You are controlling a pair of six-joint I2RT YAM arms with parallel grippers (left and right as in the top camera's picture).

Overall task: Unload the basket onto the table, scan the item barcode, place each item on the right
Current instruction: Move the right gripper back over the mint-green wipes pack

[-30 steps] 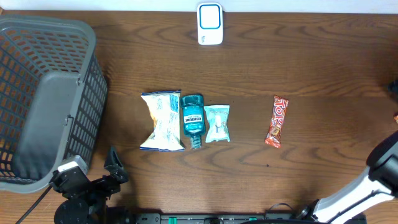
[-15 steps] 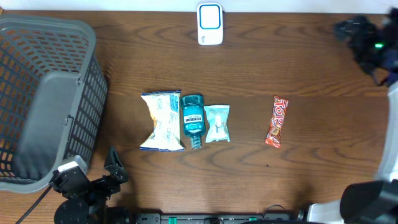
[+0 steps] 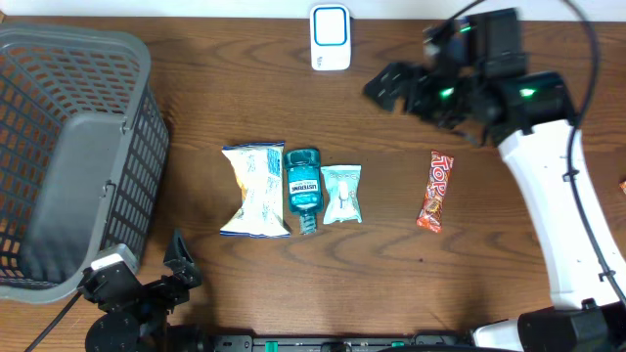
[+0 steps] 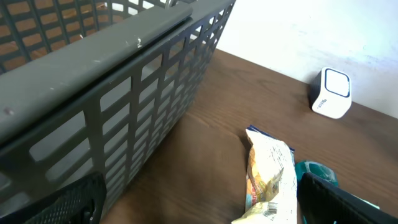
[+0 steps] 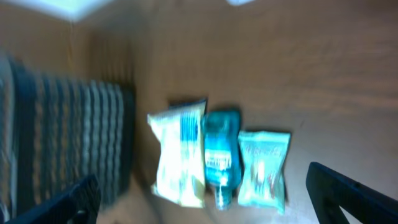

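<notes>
Four items lie in a row mid-table: a pale chips bag (image 3: 256, 191), a blue mouthwash bottle (image 3: 304, 188), a teal packet (image 3: 341, 193) and, apart to the right, a red candy bar (image 3: 436, 191). A white scanner with a blue ring (image 3: 331, 37) stands at the back edge. My right gripper (image 3: 389, 86) hovers open, right of the scanner and beyond the candy bar. Its blurred wrist view shows the chips bag (image 5: 180, 152), bottle (image 5: 222, 152) and packet (image 5: 264, 165) between its fingers (image 5: 342, 190). My left gripper (image 3: 147, 279) rests open at the front left, holding nothing, beside the chips bag (image 4: 268, 171).
A large grey mesh basket (image 3: 68, 147) fills the left side of the table, and its wall (image 4: 124, 106) stands close to my left gripper. The right arm's white link (image 3: 548, 196) crosses the table's right side, with a cable looping above it.
The right arm has swung in from the far right edge toward the table's back middle, its gripper now left of where it was. The left arm and the items have not moved.
</notes>
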